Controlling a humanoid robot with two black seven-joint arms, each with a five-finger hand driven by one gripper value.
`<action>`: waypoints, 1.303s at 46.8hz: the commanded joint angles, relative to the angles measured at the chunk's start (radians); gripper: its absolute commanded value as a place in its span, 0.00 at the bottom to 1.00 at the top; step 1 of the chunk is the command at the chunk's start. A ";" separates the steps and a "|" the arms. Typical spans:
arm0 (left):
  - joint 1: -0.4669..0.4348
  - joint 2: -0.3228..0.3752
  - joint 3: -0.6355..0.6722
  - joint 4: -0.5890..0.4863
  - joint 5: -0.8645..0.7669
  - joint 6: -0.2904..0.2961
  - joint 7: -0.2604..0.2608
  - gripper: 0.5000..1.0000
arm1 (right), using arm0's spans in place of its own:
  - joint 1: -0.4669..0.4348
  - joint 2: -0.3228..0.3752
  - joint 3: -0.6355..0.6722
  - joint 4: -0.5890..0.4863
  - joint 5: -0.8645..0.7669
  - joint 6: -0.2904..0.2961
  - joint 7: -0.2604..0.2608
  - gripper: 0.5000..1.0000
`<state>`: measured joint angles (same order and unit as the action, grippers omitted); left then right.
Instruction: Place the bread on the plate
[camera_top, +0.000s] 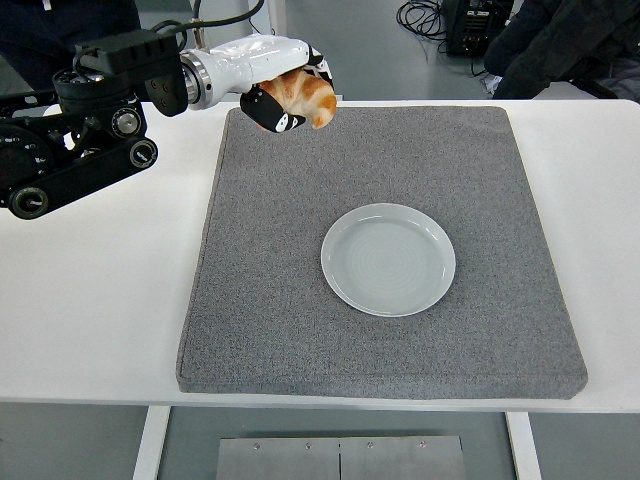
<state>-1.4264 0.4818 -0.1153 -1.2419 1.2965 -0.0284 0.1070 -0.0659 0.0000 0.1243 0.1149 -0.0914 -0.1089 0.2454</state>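
My left hand (288, 92) is shut on the bread (305, 96), a golden-brown roll, and holds it high above the far left part of the grey mat (290, 320). The pale grey plate (388, 259) lies on the mat, to the right of the hand and nearer to me, with nothing on it. The left arm comes in from the upper left. The right arm is out of view.
The mat covers most of the white table (90, 280). People in dark clothes stand beyond the table at the top left (70, 20) and top right (560, 40). A white post (262, 40) stands behind the table.
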 joint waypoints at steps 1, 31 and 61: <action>-0.022 0.000 -0.003 0.001 -0.003 -0.005 0.000 0.00 | 0.000 0.000 0.000 0.000 -0.001 0.000 0.000 1.00; -0.181 -0.192 0.016 0.073 -0.036 -0.044 -0.003 0.00 | 0.000 0.000 0.000 0.000 -0.001 0.000 0.000 1.00; -0.189 -0.482 0.132 0.229 -0.031 -0.041 -0.047 0.00 | 0.000 0.000 0.000 0.000 0.001 0.000 0.000 1.00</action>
<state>-1.6167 0.0147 0.0168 -1.0316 1.2659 -0.0688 0.0607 -0.0658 0.0000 0.1242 0.1147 -0.0917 -0.1091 0.2454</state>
